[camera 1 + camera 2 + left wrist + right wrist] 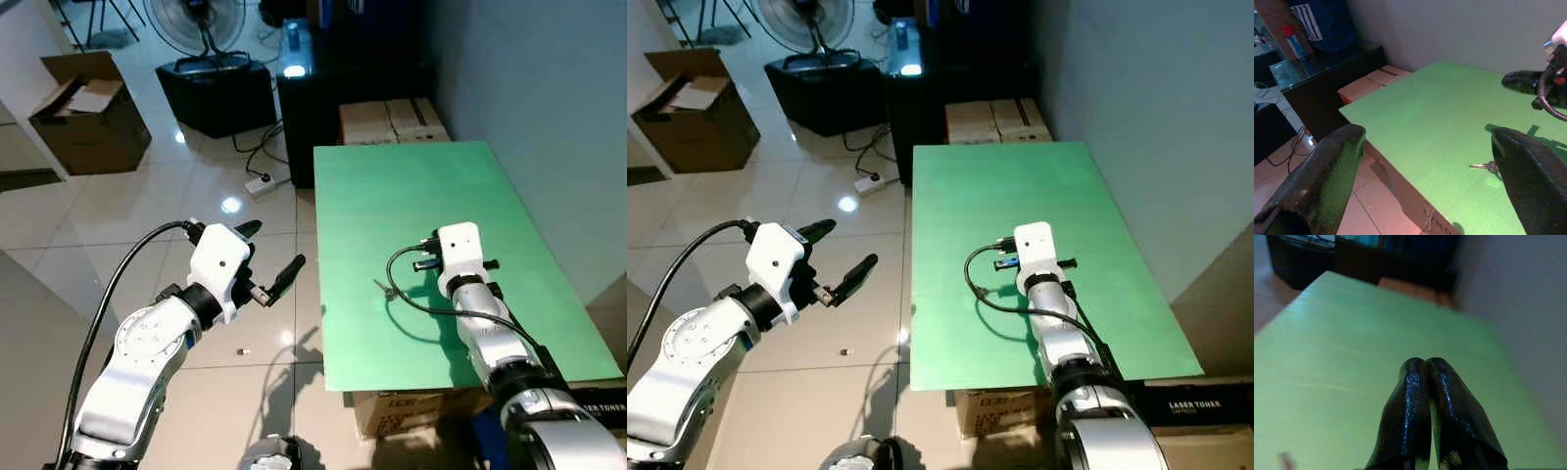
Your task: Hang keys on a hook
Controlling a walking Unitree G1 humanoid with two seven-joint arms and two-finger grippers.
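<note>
the right gripper (1429, 369) has its two black fingers pressed flat together with nothing between them, tips well above the green table top (411, 196). from the head camera the fingers themselves are hidden under the white wrist block, so how near they come to the surface is hard to tell; a black cable loops out from that wrist and back along the arm. just beside the loop, on the side toward the table's left edge, the keys (383, 288) lie flat on the green surface, small and thin, apart from the gripper. in the left wrist view the keys (1485, 167) show as a pale blade with the head partly cut off behind one black finger, so their full shape cannot be made out. a faint blurred mark at the bottom corner of the right wrist view is too unclear to name

the left gripper (266, 262) is spread wide and holds nothing; it hangs over the tiled floor (196, 196), off the table's left edge, pointing toward the table

further out, the table's far end meets stacked cardboard boxes (392, 122) and a dark cabinet (333, 98), most of it lost in shadow. a grey wall runs along the table's right side. on the floor lie a white power strip (261, 183) with trailing cords, a black box (216, 93) with a standing fan (196, 20) on top of it, cut off at the top edge, and an open cardboard box (88, 113) at the far left
</note>
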